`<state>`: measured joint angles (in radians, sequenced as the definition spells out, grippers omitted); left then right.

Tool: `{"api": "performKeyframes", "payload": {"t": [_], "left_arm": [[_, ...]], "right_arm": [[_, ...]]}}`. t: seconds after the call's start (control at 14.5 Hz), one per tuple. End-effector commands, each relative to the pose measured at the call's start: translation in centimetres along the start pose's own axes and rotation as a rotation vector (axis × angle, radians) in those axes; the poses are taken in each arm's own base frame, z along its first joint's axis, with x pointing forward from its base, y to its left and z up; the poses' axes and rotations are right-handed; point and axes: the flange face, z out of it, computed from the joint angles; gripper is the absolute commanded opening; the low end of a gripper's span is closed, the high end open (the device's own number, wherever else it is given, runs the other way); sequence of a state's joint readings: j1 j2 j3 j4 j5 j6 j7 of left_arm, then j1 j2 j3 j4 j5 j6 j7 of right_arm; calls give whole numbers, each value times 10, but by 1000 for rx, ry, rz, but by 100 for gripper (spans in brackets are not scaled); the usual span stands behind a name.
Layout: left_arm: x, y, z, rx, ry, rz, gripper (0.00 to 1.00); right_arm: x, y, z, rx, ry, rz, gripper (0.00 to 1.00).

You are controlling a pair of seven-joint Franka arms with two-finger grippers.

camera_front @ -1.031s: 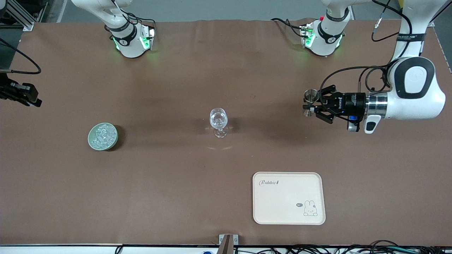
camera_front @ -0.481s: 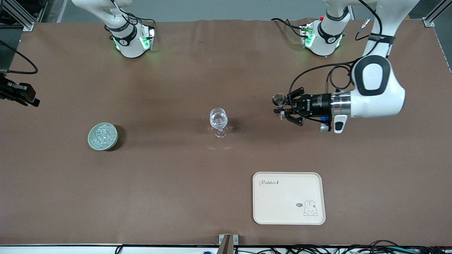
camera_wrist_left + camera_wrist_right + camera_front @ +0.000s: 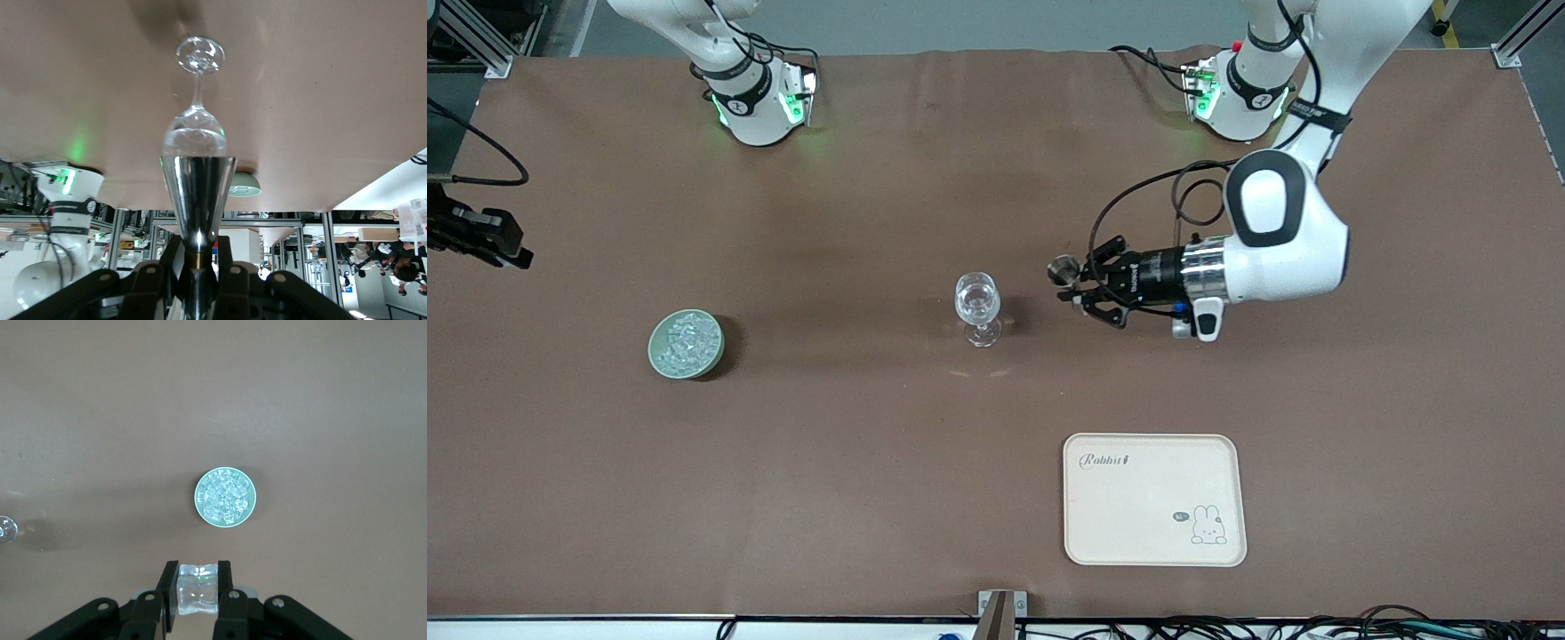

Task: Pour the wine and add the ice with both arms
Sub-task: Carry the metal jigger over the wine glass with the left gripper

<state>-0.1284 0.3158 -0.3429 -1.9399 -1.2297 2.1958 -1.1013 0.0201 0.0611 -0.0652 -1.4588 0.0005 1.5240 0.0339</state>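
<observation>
Tray (image 3: 1154,499), lower centre-right. Bowl (image 3: 686,344) of ice (image 3: 686,341), centre-left; wine glass (image 3: 976,308), centre. Left gripper (image 3: 1074,283) pinching steel jigger (image 3: 1062,268) beside glass. Right gripper (image 3: 197,592), half cut off at frame edge, pinching ice cube (image 3: 197,589).

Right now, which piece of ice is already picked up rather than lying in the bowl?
The single ice cube clamped in the right gripper's jaws, above the table; all the other ice lies heaped in the pale green bowl.

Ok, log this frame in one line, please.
left gripper: shut on metal jigger, beside wine glass | right gripper: shut on ice cube, above ice bowl | tray: unused
</observation>
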Motion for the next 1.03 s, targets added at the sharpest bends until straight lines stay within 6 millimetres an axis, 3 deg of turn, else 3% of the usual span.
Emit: {"api": "performKeyframes", "payload": {"t": [0.0,0.21,0.34,0.69,0.96], "left_arm": [[-3,14,23,-22,-7,-12,0],[1,19,50,13,44,25,0],[2,25,56,31,71,34,0],[-12,24,79,46,147,68,0],[-23,38,95,61,237,82,0]], "right_arm": [[-4,1,-1,15,-2,-7,1],[-3,1,0,16,-3,-8,1],[-4,1,-1,16,-2,-8,1],[-4,1,-1,16,-2,-8,1],[-4,1,3,16,-11,-7,1]]}}
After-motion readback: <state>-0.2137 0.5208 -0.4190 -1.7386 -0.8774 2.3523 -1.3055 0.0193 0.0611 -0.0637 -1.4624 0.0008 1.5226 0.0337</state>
